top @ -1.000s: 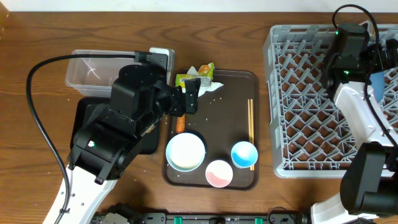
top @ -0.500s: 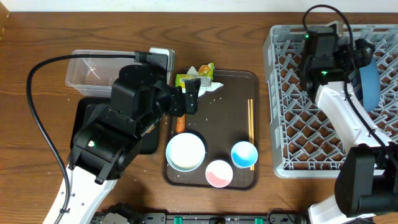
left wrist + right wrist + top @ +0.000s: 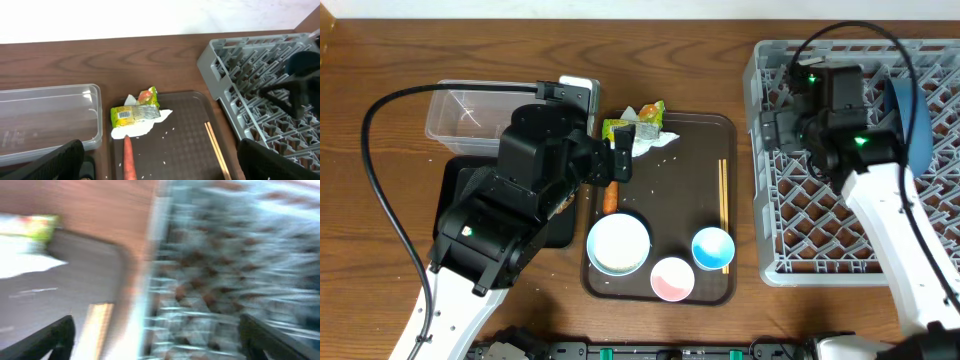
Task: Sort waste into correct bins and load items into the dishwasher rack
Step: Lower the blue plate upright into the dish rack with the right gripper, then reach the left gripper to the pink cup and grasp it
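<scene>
Left fingers (image 3: 55, 162): spread wide, nothing between them, hovering at the back-left corner of the brown tray (image 3: 700, 160).
Wrapper (image 3: 136, 112): right there, just ahead of those fingers, lying on the white tissue (image 3: 142, 129) at the tray's back edge.
Long axis: the wrapper runs side to side across the left wrist view, along the same line as the finger gap. My call is that a clean pinch needs a wrist turn.
Nearer arm: the left, easily.
Right fingers (image 3: 47, 337): badly blurred view, but both tips show apart, carrying nothing, over the rack (image 3: 790, 215), well away from the waste.
Carrot (image 3: 129, 160): just below the tissue, pointing away from the fingers.
Drop spot: the clear tub (image 3: 47, 117) sits just left of the wrapper.
Dishes: the dark blue dish (image 3: 912, 120) stands on edge in the rack; the bowl (image 3: 618, 243) waits on the tray.
</scene>
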Controlling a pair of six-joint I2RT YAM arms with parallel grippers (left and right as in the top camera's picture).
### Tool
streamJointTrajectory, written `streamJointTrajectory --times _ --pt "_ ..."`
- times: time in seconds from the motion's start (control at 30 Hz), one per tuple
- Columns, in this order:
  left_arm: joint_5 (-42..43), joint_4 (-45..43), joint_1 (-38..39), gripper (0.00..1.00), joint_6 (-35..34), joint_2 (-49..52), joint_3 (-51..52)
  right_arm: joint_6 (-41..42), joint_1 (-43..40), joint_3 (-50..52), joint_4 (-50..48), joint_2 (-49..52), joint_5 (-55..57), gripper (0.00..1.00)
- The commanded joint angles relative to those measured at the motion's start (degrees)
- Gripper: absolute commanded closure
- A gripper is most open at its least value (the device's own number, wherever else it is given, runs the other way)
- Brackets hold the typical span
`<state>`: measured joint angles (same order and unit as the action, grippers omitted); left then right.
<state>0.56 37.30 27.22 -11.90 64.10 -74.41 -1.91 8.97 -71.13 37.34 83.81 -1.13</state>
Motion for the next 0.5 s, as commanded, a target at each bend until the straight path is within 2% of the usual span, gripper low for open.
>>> streamJointTrajectory --times 0.0,0.17,0.33,0.47 --pt "-1.5 1.1 0.0 0.02 1.7 1.0 -0.6 7.5 0.9 -0.5 2.9 0.5 -19.6 0.08" --pt "-0.7 7.7 0.0 0.02 2.0 4.5 -0.6 8.0 1.9 -0.5 9.8 0.6 -20.1 0.13" --pt "4.6 12.7 0.0 0.00 2.1 9.4 -0.5 8.1 2.0 -0.5 10.9 0.6 -20.1 0.17" --pt "6.5 19.6 0.5 0.16 4.8 14.0 -0.5 8.1 2.0 -0.5 10.0 0.6 -20.1 0.18"
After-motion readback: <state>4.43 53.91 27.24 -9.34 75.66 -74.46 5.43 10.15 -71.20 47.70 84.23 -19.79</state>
